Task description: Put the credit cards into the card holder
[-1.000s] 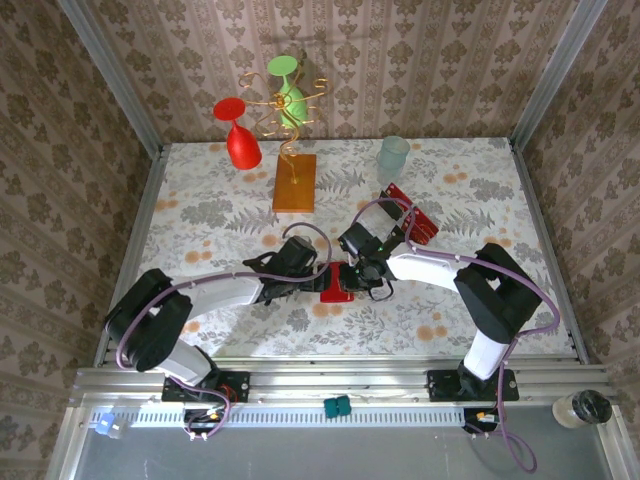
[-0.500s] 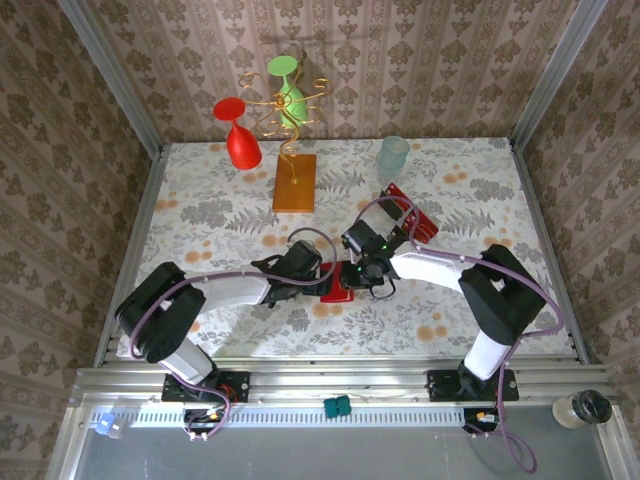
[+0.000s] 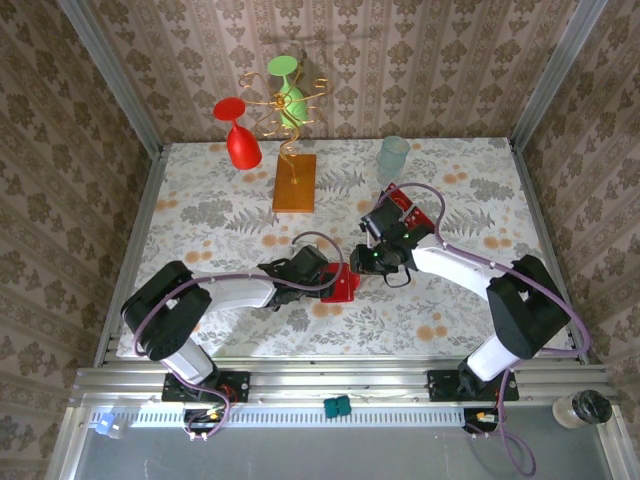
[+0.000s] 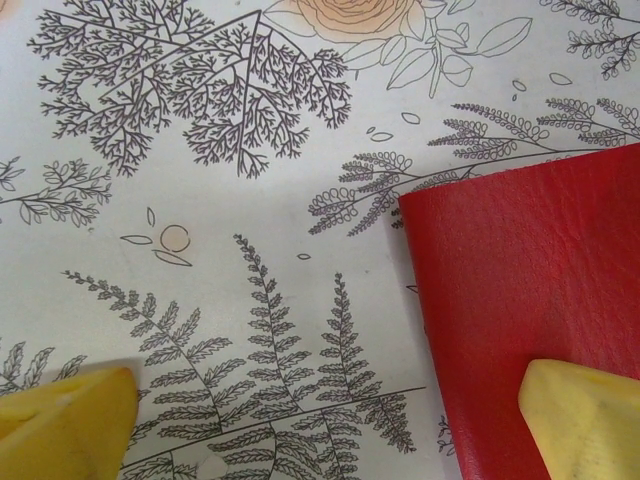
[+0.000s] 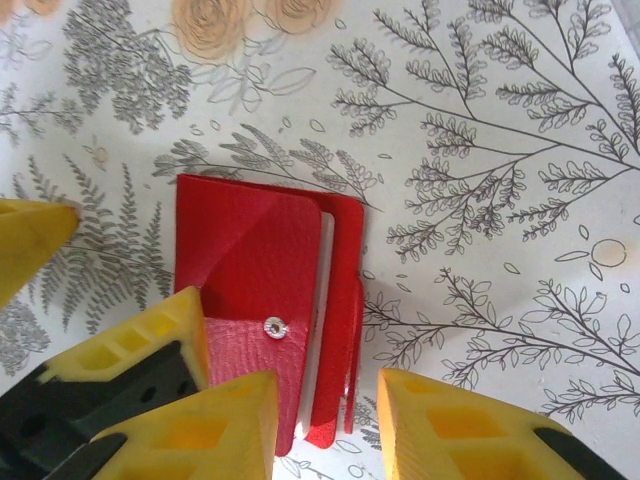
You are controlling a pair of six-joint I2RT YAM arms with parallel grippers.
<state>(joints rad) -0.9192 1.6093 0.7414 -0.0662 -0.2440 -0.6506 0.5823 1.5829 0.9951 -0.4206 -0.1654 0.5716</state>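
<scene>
No legible text or labels

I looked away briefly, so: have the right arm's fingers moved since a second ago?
Yes. The right fingers have pulled away from the red wallet, moving rightward and farther up the table, closer to the clear cup.

An orange-brown rectangular block (image 3: 294, 182) stands on the floral-printed tablecloth (image 3: 200, 210), bearing a curly gold wire stand (image 3: 283, 110). A red goblet (image 3: 239, 135) and a green goblet (image 3: 289, 90) are upside down by the wire. A pale translucent cup (image 3: 392, 157) stands to the right.
</scene>
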